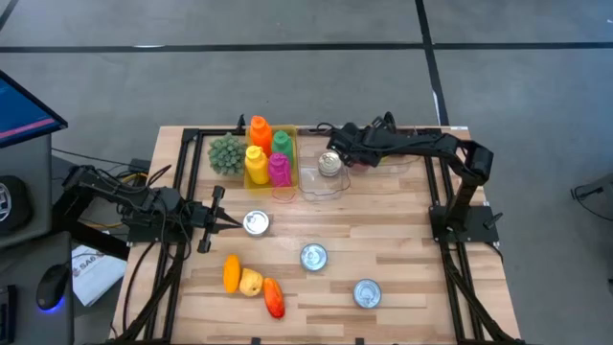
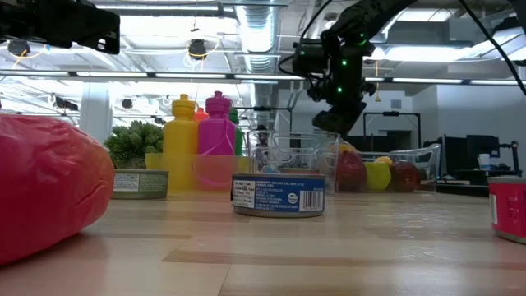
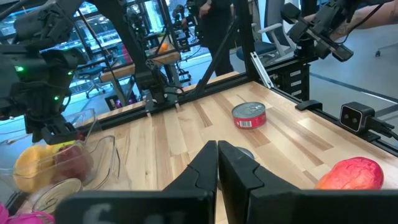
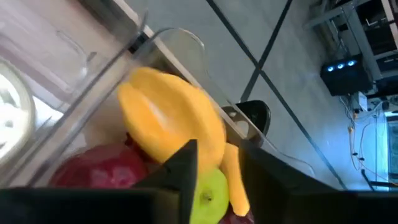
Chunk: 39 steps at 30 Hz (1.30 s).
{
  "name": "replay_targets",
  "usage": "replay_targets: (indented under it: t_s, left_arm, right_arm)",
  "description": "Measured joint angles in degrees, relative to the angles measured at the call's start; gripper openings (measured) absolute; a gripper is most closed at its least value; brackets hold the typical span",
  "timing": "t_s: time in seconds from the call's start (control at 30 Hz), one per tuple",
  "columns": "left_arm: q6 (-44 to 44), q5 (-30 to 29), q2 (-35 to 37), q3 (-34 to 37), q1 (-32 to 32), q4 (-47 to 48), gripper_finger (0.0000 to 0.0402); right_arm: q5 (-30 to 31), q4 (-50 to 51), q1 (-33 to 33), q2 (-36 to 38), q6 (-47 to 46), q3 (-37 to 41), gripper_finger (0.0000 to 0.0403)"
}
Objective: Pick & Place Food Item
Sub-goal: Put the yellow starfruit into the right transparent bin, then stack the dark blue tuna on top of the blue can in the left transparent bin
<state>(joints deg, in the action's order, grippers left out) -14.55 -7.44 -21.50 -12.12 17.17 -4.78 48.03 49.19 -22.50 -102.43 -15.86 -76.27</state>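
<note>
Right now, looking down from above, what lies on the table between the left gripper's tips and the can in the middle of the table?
In the high view, one silver can sits just ahead of the shut left gripper; from it to the middle can only bare wooden table shows.

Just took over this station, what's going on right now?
The right gripper hangs over the far side of the table, above the clear containers; one holds a can, and fruit sits in a clear bin nearby. The left gripper waits shut beside another can. Two more cans and fruit lie nearer.
</note>
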Motion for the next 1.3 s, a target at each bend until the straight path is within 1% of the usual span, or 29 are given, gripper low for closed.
replay_targets:
  t_s: [0.07,0.13,0.23,0.4,0.5,0.7,0.77,0.93,1.1,1.3]
  left_arm:
    - [0.0,0.0,0.0,0.0,0.01,0.0,0.0002]
    - [0.0,0.0,0.0,0.0,0.0,0.0,0.0002]
    - [0.0,0.0,0.0,0.0,0.02,0.02,0.0002]
    - [0.0,0.0,0.0,0.0,0.02,0.0,0.0002]
    - [0.0,0.0,0.0,0.0,0.02,0.01,0.0002]
    - [0.0,0.0,0.0,0.0,0.02,0.0,0.0002]
    - [0.0,0.0,0.0,0.0,0.01,0.02,0.0002]
    - [0.0,0.0,0.0,0.0,0.01,0.0,0.0002]
    - [0.0,0.0,0.0,0.0,0.02,0.0,0.0002]
    - [0.0,0.0,0.0,0.0,0.01,0.01,0.0002]
  right_arm:
    - [0.19,0.2,0.39,0.0,0.0,0.0,0.014]
    - [0.32,0.44,1.06,0.0,0.0,-0.12,0.0153]
    - [0.31,3.32,2.68,0.0,0.02,-2.31,0.0155]
    - [0.48,8.31,6.73,0.02,-0.1,-9.0,0.012]
    - [0.39,9.07,9.51,0.11,-0.2,-12.6,0.0094]
    - [0.05,9.21,14.57,0.11,-0.94,-15.73,0.006]
    - [-0.6,9.3,16.37,0.09,-2.54,-16.15,0.0055]
    - [-4.35,8.77,21.46,0.09,-7.39,-17.01,0.0046]
    - [-4.5,8.0,26.12,0.08,-8.54,-17.09,0.0041]
    - [-4.63,8.01,31.53,0.09,-15.9,-17.09,0.0037]
